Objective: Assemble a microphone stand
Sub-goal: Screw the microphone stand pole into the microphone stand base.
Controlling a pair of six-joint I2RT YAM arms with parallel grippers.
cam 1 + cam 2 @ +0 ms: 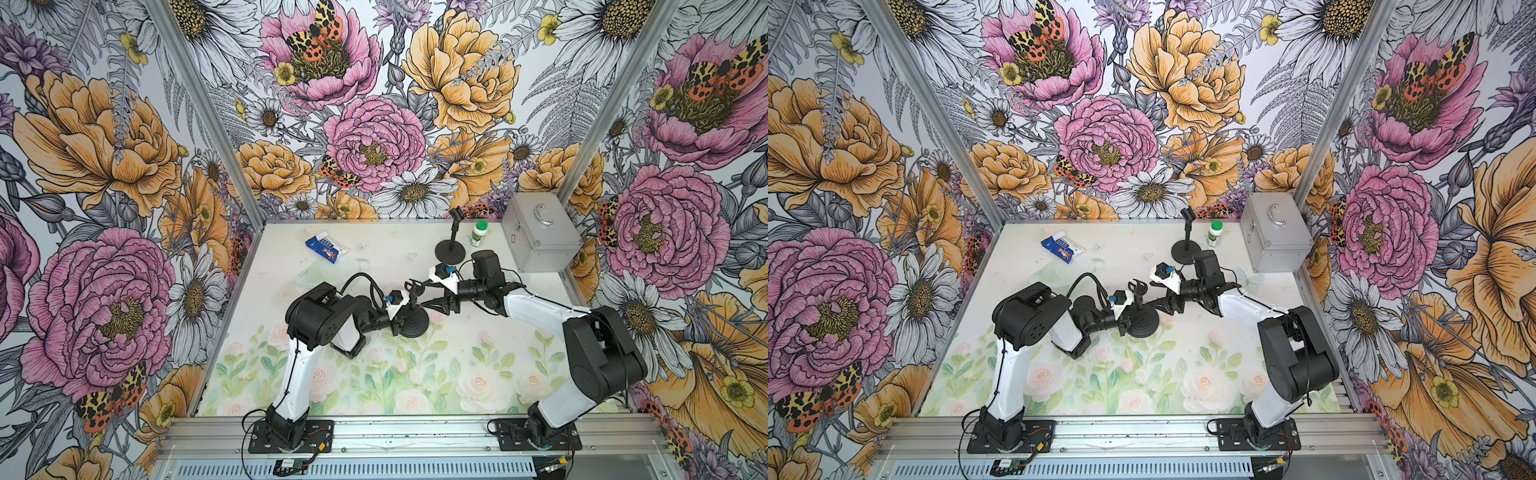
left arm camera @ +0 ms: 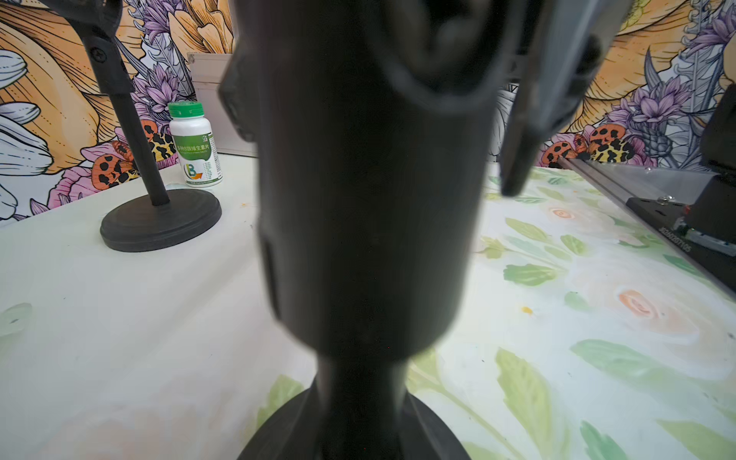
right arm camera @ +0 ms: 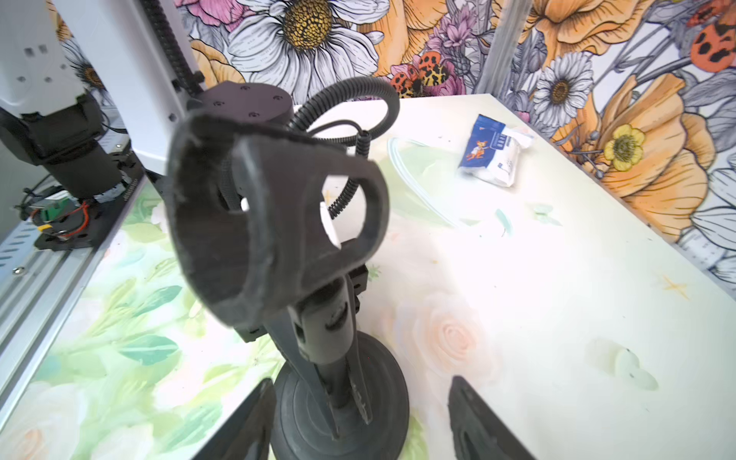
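Note:
A black microphone stand stands mid-table in both top views, with a round base [image 1: 415, 323] [image 1: 1144, 325] and a clip holder [image 1: 413, 286] [image 1: 1137, 287] on top of its pole. My left gripper [image 1: 408, 316] [image 1: 1128, 320] is shut on the pole just above the base. In the left wrist view the pole and holder [image 2: 370, 199] fill the middle and hide the jaws. My right gripper [image 1: 432, 296] [image 3: 360, 382] is open, its fingers just short of the clip holder [image 3: 278, 215] without touching it, above the base [image 3: 342, 418].
A second, complete microphone stand [image 1: 451, 249] [image 2: 159, 217] stands at the back, next to a white bottle with a green cap [image 1: 478, 232] [image 2: 195, 147]. A silver case [image 1: 540, 237] sits at the back right. A blue and white packet [image 1: 326, 248] [image 3: 494, 155] lies back left.

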